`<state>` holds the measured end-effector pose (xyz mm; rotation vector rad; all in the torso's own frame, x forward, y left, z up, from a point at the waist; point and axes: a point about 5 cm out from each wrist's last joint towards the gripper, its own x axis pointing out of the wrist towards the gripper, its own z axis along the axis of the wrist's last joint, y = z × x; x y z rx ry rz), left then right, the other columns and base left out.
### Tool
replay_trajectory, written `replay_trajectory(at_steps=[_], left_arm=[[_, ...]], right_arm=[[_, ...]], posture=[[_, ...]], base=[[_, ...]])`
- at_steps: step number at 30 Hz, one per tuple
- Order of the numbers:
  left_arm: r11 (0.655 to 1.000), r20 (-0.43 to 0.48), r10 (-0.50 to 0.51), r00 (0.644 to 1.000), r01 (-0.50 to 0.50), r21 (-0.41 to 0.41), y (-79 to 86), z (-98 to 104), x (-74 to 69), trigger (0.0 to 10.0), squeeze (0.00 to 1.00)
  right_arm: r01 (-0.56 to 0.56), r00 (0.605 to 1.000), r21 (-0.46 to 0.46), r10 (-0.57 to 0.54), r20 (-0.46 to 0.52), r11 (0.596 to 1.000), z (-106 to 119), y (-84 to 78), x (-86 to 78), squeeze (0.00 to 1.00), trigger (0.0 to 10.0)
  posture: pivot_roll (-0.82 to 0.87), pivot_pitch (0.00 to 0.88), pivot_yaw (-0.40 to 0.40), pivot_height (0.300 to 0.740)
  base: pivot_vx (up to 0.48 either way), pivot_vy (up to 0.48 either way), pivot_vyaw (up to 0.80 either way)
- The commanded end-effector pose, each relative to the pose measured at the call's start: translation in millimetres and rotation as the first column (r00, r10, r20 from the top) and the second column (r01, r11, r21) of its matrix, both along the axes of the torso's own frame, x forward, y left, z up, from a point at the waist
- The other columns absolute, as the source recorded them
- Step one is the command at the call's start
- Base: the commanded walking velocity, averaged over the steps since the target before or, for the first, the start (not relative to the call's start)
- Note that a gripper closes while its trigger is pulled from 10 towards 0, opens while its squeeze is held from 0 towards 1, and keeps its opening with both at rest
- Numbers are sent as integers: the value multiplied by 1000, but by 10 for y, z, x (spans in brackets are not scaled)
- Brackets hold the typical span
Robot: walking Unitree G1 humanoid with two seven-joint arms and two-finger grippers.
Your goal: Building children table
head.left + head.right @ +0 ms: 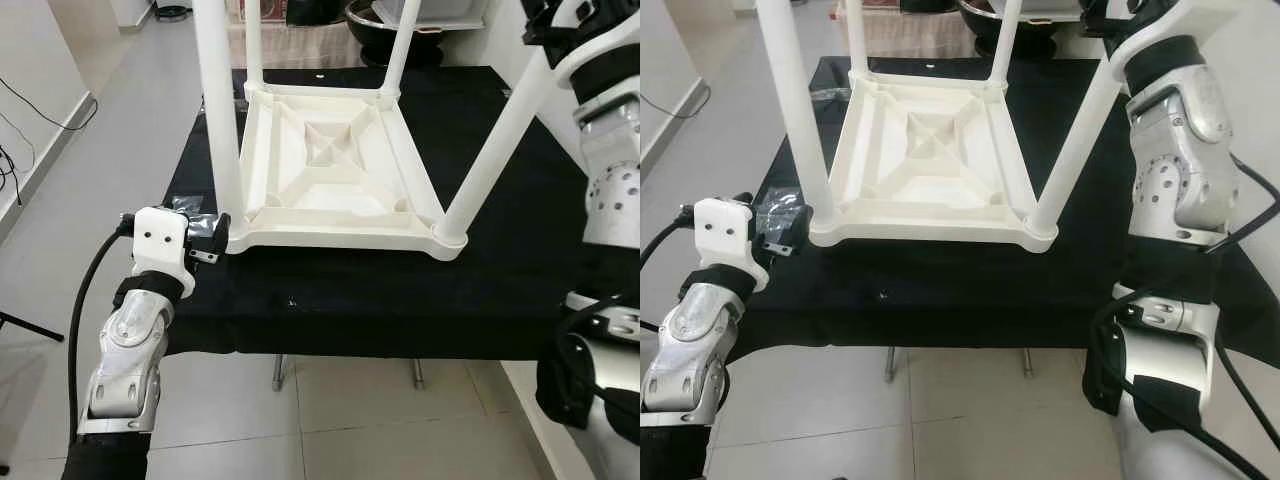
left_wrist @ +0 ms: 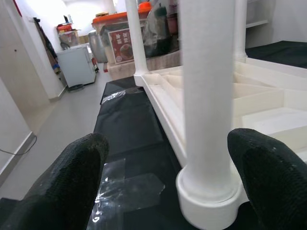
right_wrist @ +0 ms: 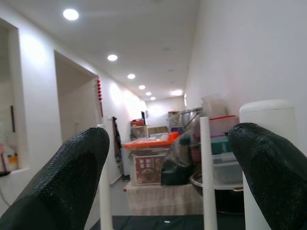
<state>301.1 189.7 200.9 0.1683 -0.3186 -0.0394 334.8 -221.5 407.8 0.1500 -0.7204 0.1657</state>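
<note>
A white children's table (image 1: pixel 330 170) lies upside down on a black-covered worktable (image 1: pixel 400 300), its four legs pointing up. My left gripper (image 1: pixel 218 240) is open at the base of the near-left leg (image 1: pixel 220 110). In the left wrist view that leg (image 2: pixel 206 96) stands between the two black fingers (image 2: pixel 72 191), with a gap on the left side only. My right arm (image 1: pixel 1180 130) reaches up to the top of the near-right leg (image 1: pixel 500 140). The right gripper (image 3: pixel 168 139) is open, and the leg's rounded top (image 3: pixel 268 115) sits by one finger.
A crumpled clear plastic bag (image 1: pixel 190 205) lies on the black cloth beside the left gripper. The worktable's front edge runs just below the white table, with tiled floor (image 1: pixel 350 420) beneath. Storage boxes and a dark bowl (image 1: pixel 380 30) stand beyond the far edge.
</note>
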Motion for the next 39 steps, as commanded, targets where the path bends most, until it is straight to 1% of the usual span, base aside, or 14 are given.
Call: replay_trajectory(at_steps=[1, 5, 13, 16, 18, 21, 28, 30, 33, 34, 35, 36, 37, 39], left_arm=[[1000, -4, -2, 1000, 2, -13, -17, -6, -5, 10000, 0], [1000, -5, -2, 1000, 2, -16, -43, -13, -8, 10000, 0], [1000, -2, -4, 1000, 4, -19, -58, -4, -12, 10000, 0], [1000, -5, -3, 1000, 3, -20, -59, -11, -7, 10000, 0], [1000, -5, -3, 1000, 3, -20, -59, -11, -7, 10000, 0], [1000, -7, -4, 1000, 4, -23, -68, -16, -1, 10000, 0], [1000, -6, -6, 1000, 6, -23, -73, -12, 3, 10000, 0], [1000, -5, -7, 1000, 7, -22, -71, -6, 6, 10000, 0], [1000, -3, -7, 1000, 7, -21, -74, 5, 6, 10000, 0], [1000, -3, -7, 1000, 7, -21, -74, 5, 6, 10000, 0], [1000, -2, -7, 1000, 7, -21, -73, 8, 5, 10000, 0], [1000, -2, -7, 1000, 7, -21, -73, 8, 5, 10000, 0], [1000, -2, -7, 1000, 7, -22, -74, 10, 4, 10000, 0], [1000, -2, -6, 1000, 6, -22, -74, 11, 4, 10000, 0]], right_arm=[[40, 999, 21, -40, 27, 999, 57, -95, -42, 0, 10000], [59, 998, -10, -59, -3, 998, -12, -66, 44, 0, 10000], [77, 997, 3, -77, 16, 997, 3, -87, 55, 0, 10000], [95, 992, 49, -99, 83, 994, 147, -206, -25, 0, 10000], [95, 992, 49, -99, 83, 994, 147, -206, -25, 0, 10000], [128, 984, 63, -134, 113, 990, 209, -300, -82, 0, 10000], [160, 977, 82, -169, 130, 984, 239, -401, -122, 0, 10000], [174, 978, 72, -181, 100, 982, 201, -421, -88, 0, 10000], [163, 986, 8, -163, 40, 987, 67, -313, 14, 0, 10000], [163, 986, 8, -163, 40, 987, 67, -313, 14, 0, 10000], [125, 992, -29, -124, 25, 992, 14, -228, 47, 0, 10000], [125, 992, -29, -124, 25, 992, 14, -228, 47, 0, 10000], [96, 995, -73, -96, 13, 993, -37, -147, 73, 0, 10000], [78, 997, -102, -78, 5, 992, -71, -94, 88, 0, 10000]], posture=[[2, 139, -46, 740], [4, 142, -52, 740], [6, 144, -52, 740], [1, 148, -50, 740], [1, 148, -50, 740], [0, 149, -47, 740], [2, 149, -43, 740], [1, 149, -43, 740], [3, 150, -43, 740], [3, 150, -43, 740], [6, 153, -44, 740], [6, 153, -44, 740], [7, 154, -45, 740], [7, 154, -45, 740]], base=[[0, 0, 0], [0, 0, 0], [0, 0, 0], [0, 0, 0], [0, 0, 0], [0, 0, 0], [0, 0, 0], [0, 0, 0], [0, 0, 0], [0, 0, 0], [0, 0, 0], [0, 0, 0], [0, 0, 0], [0, 0, 0]])
